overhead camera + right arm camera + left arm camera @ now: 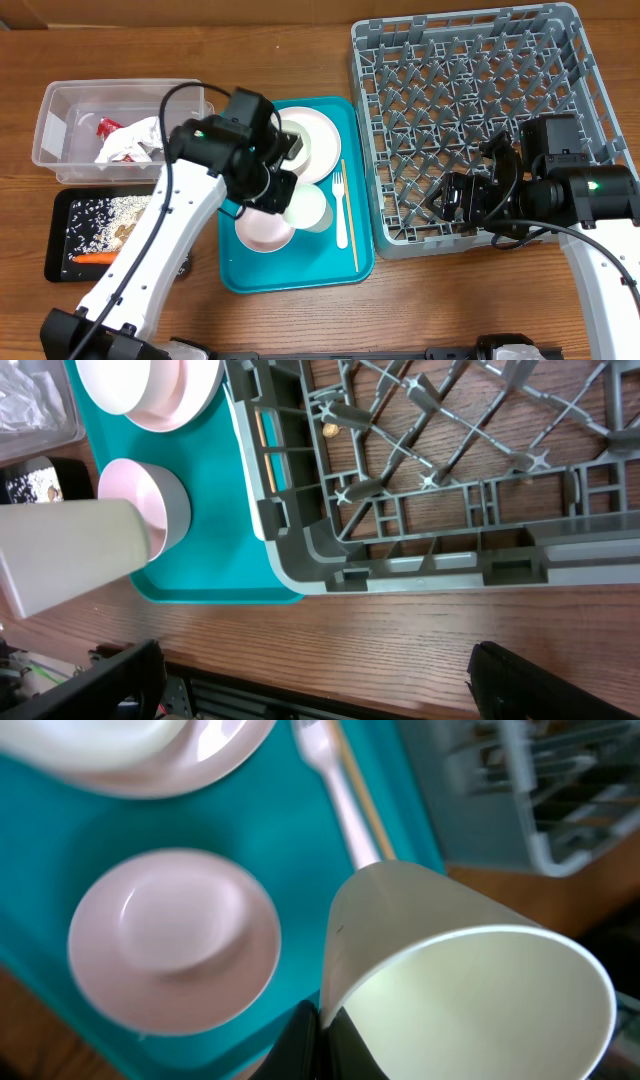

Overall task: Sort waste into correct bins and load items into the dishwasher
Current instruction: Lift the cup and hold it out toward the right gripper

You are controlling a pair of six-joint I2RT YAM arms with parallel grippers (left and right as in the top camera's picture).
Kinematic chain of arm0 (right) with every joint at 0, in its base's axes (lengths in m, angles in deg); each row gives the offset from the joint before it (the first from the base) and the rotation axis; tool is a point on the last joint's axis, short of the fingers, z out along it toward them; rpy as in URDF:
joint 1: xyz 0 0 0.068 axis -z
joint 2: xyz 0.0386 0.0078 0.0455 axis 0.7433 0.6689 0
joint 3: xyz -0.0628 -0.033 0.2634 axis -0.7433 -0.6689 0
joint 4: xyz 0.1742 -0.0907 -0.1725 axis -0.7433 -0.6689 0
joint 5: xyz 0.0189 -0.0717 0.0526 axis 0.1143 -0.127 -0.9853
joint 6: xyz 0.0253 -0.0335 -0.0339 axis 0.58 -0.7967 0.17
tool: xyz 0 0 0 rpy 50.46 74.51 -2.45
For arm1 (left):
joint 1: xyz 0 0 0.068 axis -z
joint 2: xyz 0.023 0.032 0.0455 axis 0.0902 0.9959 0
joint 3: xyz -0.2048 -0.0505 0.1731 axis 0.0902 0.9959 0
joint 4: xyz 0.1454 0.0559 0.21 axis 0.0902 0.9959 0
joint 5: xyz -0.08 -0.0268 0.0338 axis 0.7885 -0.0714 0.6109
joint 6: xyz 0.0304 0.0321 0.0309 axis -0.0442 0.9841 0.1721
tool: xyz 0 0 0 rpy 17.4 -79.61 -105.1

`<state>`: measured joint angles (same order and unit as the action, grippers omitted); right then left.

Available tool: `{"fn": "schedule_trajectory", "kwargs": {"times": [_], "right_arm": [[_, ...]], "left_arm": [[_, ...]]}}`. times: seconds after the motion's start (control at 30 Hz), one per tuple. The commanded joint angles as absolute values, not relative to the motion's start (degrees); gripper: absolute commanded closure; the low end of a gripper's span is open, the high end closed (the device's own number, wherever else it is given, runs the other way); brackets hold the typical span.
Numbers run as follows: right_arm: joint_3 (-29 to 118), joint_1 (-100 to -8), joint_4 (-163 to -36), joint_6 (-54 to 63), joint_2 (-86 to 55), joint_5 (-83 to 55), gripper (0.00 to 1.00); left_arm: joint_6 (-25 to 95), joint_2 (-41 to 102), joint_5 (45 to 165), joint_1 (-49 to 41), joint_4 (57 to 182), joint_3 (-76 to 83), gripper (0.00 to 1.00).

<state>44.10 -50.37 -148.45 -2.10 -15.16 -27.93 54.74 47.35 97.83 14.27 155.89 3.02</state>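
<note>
1. Left gripper (318,1042): closed on the wall of the cup (470,980), one finger inside the rim and one outside. A rim pinch is used because the cup body is too wide to span. The cup tilts with its mouth toward the wrist camera and is well above the teal tray (60,870).

2. Position: I hold the cup over the tray's middle, beside the bowl (265,230) and near the fork (340,205) and stick (350,215). The plate (310,150), with a second bowl on it, lies behind.

3. Right gripper (335,682): fingers spread wide, holding nothing. It hangs over the near left corner of the rack (470,120), likely waiting there to take the cup from the left gripper.

4. Waste status: napkins (130,140) and wrapper (108,125) lie in the tub (60,110). The carrot (95,258) and scraps lie in the black tray (60,215).

5. Next step, as judged: carry the cup right to the rack. Risk: a one-wall grip may let it swing.
</note>
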Motion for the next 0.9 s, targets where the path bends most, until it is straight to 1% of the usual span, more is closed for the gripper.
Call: {"fn": "schedule_trajectory", "kwargs": {"times": [0.0, 0.07, 0.13, 0.23, 0.33, 0.43, 0.47, 0.57, 0.73, 0.87], "right_arm": [[45.0, -50.6, -148.4, -2.6, -15.0, -27.8, 0.00], [45.0, -50.6, -148.3, -3.4, -15.0, -28.5, 0.00], [45.0, -50.6, -148.1, -8.0, -15.0, -33.5, 0.00], [45.0, -50.6, -148.1, -19.2, -15.0, -46.9, 0.00], [45.0, -50.6, -148.1, -30.0, -15.0, -60.1, 0.00], [45.0, -50.6, -147.6, -37.3, -15.0, -70.8, 0.00], [45.0, -50.6, -147.0, -38.2, -15.0, -72.6, 0.00], [45.0, -50.6, -144.9, -38.1, -15.0, -74.0, 0.00], [45.0, -50.6, -143.4, -38.1, -15.0, -74.6, 0.00], [45.0, -50.6, -143.1, -39.4, -15.0, -77.4, 0.00]], "left_arm": [[68.1, 46.4, 113.4, 10.2, 154.8, 0.1, 0.96], [73.4, 46.4, 123.5, 6.9, 154.2, -0.3, 0.96], [79.2, 46.4, 135.7, 3.2, 154.3, -0.3, 0.96], [85.8, 46.4, 149.4, -1.2, 155.2, -0.1, 0.96], [88.8, 46.4, 159.0, -2.6, 155.3, 0.5, 0.96], [89.6, 46.4, 163.5, -1.7, 155.6, 1.0, 0.96], [89.6, 46.4, 163.9, -1.0, 155.5, 1.0, 0.96], [90.1, 46.4, 164.9, 1.6, 154.9, 1.0, 0.96], [94.9, 46.4, 166.4, 6.1, 153.2, 1.0, 0.96], [94.9, 46.4, 166.5, 7.1, 151.3, 1.0, 0.96]]}}
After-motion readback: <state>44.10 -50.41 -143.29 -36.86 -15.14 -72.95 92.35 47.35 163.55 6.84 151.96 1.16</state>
